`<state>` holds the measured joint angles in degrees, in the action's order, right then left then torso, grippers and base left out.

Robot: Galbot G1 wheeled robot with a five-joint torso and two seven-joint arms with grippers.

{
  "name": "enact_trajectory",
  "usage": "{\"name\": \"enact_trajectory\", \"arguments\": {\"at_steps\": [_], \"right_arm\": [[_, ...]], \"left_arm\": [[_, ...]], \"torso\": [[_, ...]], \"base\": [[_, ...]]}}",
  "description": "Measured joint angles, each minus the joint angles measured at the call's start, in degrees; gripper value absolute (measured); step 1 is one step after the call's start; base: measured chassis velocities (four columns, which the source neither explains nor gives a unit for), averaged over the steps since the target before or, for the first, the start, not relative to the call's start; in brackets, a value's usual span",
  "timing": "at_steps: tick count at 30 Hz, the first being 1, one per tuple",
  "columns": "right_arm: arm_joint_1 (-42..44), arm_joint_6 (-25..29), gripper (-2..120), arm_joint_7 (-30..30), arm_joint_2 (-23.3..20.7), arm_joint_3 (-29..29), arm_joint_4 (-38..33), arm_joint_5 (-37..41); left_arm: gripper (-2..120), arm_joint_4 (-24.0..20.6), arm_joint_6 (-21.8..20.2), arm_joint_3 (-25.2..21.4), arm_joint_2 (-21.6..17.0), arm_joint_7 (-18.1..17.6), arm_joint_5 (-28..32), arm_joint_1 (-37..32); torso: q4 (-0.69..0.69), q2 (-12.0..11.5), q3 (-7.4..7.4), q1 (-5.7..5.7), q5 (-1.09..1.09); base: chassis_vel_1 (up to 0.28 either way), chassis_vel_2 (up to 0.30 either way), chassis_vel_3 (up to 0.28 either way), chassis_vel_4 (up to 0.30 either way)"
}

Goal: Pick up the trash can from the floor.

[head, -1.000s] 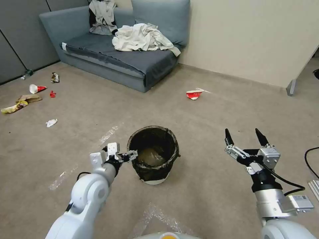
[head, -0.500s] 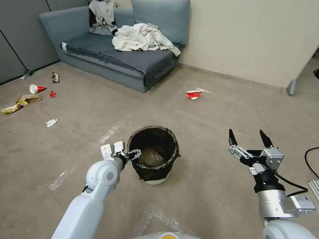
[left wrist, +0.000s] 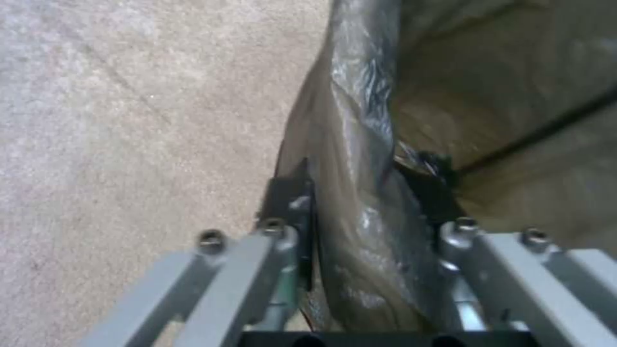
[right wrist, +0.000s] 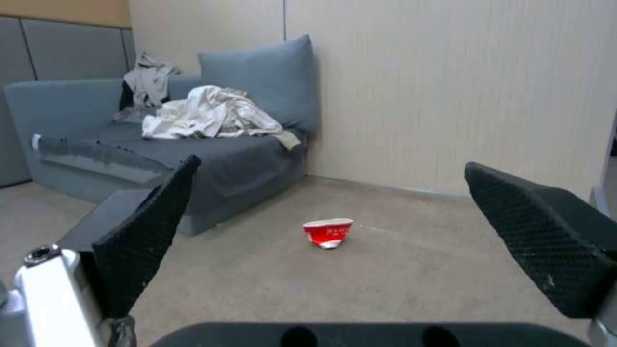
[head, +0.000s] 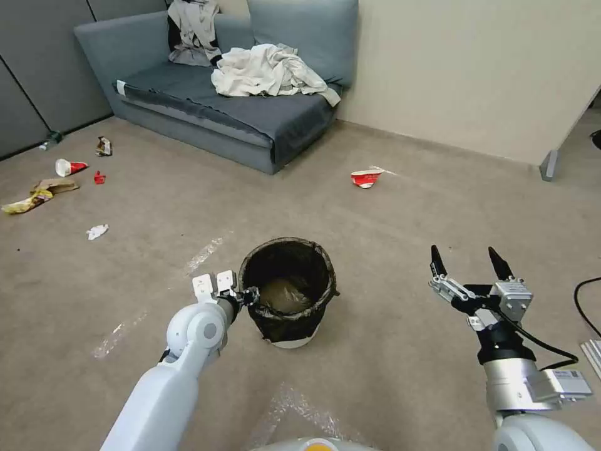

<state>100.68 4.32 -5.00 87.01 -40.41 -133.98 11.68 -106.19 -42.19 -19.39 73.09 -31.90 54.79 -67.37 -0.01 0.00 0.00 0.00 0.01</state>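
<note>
The trash can [head: 289, 316], a small white bin lined with a dark bag, stands upright on the beige carpet floor [head: 407, 232] just ahead of me. My left gripper [head: 249, 294] is at its near-left rim. In the left wrist view the left gripper [left wrist: 363, 176] straddles the bag-covered rim of the trash can [left wrist: 350, 115], one finger outside the wall and one inside, pressed against it. My right gripper [head: 466, 262] hovers open above the floor to the right of the bin, holding nothing; from the right wrist camera, the right gripper [right wrist: 333, 166] points toward the sofa.
A grey sofa [head: 206, 106] with crumpled clothes stands at the back. A crushed red-and-white cup [head: 365, 178] lies on the carpet beyond the bin. Scattered litter [head: 62, 175] sits far left, tape marks [head: 203, 254] lie left of the bin, and a black cable [head: 585, 307] runs at the right.
The left gripper slid onto the bin's rim and its fingers closed on it. The right gripper drifted slightly right, then held still.
</note>
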Motion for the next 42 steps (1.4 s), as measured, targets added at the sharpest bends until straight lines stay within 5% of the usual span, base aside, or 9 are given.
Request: {"name": "enact_trajectory", "arguments": {"at_steps": [4,16,24,32,42], "right_arm": [[-0.03,0.0,100,0.18,-0.25,0.03,0.14,0.01],[0.09,-0.01,100,0.27,-0.81,0.1,-0.23,0.07],[0.26,-0.1,100,0.25,-1.05,0.12,-1.46,0.08],[0.27,-0.07,100,0.17,-1.05,0.25,-1.72,0.15],[0.15,-0.06,100,0.13,-1.0,0.3,-2.1,0.22]], "left_arm": [[3,-0.39,0.09,-0.4,0.55,-0.11,-0.03,-0.09],[3,-7.96,0.19,-3.66,0.74,-1.14,2.17,-2.56],[3,-19.38,0.16,-10.18,-1.59,-1.89,5.44,-7.94],[3,-26.28,0.13,-13.86,-3.26,-2.85,8.51,-10.61],[3,-28.44,0.1,-14.24,-3.83,-3.13,9.02,-12.54]], "torso": [[0.0,0.0,0.0,0.0,-0.01],[0.0,0.0,0.0,0.0,-0.01],[0.01,0.0,-0.01,-0.01,-0.01],[0.0,0.0,-0.01,-0.01,0.0],[0.0,0.0,-0.01,-0.01,-0.01]], "base": [[0.0,0.0,0.0,0.0],[0.0,0.0,0.0,0.0],[0.0,0.0,0.0,0.0],[0.0,0.0,0.0,0.0],[0.0,0.0,0.0,0.0]]}}
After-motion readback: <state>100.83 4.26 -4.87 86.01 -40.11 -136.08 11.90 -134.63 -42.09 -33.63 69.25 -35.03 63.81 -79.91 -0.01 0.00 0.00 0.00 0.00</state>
